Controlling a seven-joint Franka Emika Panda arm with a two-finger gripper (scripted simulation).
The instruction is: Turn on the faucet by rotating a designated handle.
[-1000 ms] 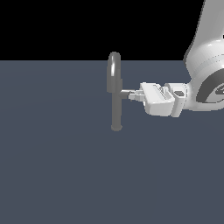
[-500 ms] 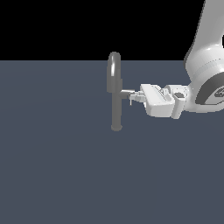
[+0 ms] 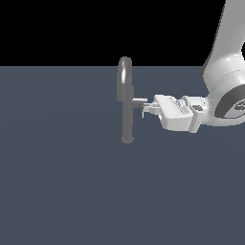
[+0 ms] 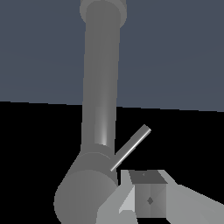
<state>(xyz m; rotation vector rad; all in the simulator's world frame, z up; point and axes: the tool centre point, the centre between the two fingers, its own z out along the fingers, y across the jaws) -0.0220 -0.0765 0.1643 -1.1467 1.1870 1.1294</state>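
Exterior view: gripper [image 3: 145, 109] seemingly touching handle [image 3: 142, 109].

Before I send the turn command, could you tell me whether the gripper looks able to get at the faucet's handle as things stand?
Probably yes. The gripper sits right at the side stub, and in the wrist view the handle lies just beyond one fingertip with nothing between. Contact cannot be confirmed.

Gripper [image 3: 145, 109] sits hard against the faucet [image 3: 127, 115] side stub at its 3 o'clock, column blocking travel toward 9; open floor [image 3: 62, 191] lies from 6 round to 9.
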